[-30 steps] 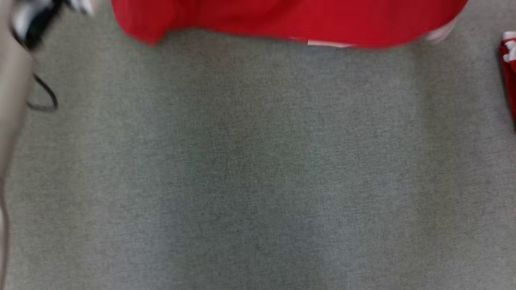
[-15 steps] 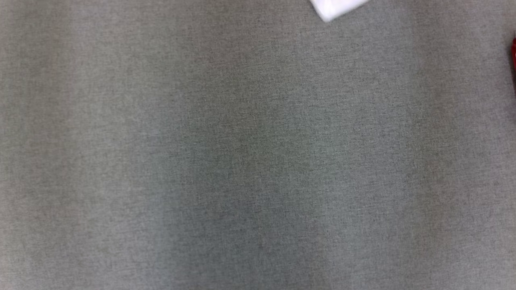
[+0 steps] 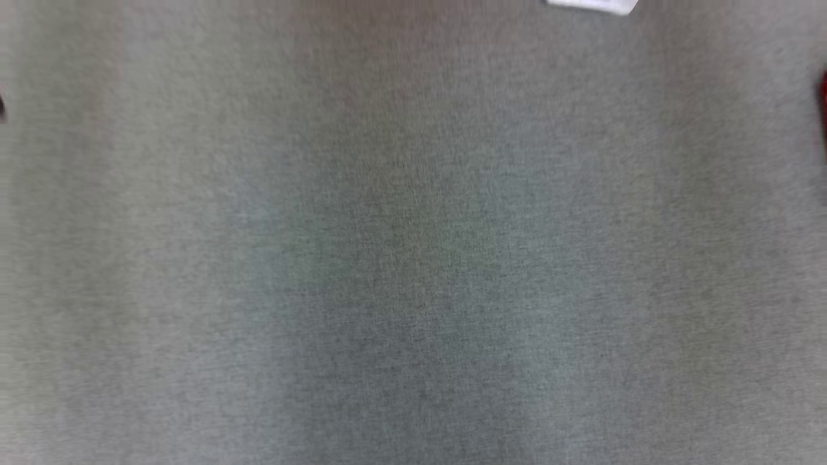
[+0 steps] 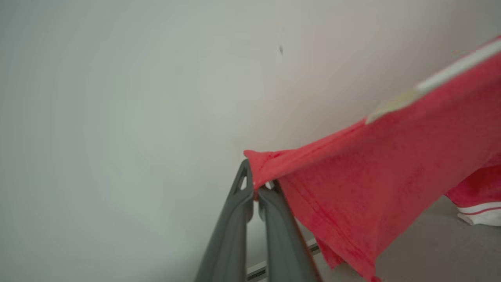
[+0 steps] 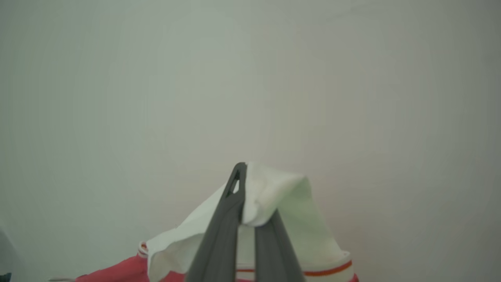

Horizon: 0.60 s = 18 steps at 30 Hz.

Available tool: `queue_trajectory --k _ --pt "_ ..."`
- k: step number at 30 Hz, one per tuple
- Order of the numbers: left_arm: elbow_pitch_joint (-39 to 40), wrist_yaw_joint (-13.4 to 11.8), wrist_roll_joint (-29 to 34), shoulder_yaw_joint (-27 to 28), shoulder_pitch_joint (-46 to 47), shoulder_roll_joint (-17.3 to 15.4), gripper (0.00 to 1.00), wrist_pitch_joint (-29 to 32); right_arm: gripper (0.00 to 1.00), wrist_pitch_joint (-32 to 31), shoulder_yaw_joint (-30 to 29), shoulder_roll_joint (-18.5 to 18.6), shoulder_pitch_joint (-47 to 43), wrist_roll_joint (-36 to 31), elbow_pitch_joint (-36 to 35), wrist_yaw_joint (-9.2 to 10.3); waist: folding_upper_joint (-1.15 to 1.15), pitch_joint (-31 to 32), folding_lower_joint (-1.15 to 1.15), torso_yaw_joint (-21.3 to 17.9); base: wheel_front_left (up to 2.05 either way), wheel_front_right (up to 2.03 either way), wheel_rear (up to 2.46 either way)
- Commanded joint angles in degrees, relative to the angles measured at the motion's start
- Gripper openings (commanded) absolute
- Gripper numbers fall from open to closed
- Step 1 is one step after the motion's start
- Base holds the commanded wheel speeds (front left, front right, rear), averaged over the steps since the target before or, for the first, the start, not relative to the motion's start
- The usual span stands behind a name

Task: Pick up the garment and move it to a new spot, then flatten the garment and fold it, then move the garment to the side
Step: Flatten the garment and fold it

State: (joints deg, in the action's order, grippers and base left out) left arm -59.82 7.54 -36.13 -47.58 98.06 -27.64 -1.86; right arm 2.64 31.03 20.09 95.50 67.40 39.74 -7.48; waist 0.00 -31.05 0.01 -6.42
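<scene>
Garment (image 4: pixel 372 188) lifted higher, red, white-trimmed, stretched

I can read no text, brand, number or sign in any of my views. A pale strip (image 4: pixel 442 76) on the garment (image 4: pixel 372 176), at the upper right of my left wrist view, is too blurred for me to tell whether it bears print.
</scene>
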Motion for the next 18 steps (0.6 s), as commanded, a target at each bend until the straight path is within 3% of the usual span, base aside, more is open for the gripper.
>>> queue_trajectory --k 1,9,18 --pt "0.7 -0.1 -1.2 -1.1 -2.5 -1.0 0.0 0.4 0.0 -0.7 0.8 0.9 -2.5 0.8 -0.7 0.0 0.0 2.4 -0.01 0.2 0.0 0.0 0.0" --pt "10.4 -0.1 -12.0 -11.2 -17.5 -6.8 0.0 7.2 0.0 -9.2 7.1 5.3 -19.1 6.8 -6.5 0.0 0.0 13.1 -0.01 0.4 0.0 0.0 0.0" --pt "22.1 -0.1 -22.4 -18.5 -34.2 -12.9 0.0 13.4 0.0 -17.1 11.5 12.0 -40.5 13.0 -13.8 0.0 0.0 24.7 -0.01 0.7 0.0 0.0 0.0"
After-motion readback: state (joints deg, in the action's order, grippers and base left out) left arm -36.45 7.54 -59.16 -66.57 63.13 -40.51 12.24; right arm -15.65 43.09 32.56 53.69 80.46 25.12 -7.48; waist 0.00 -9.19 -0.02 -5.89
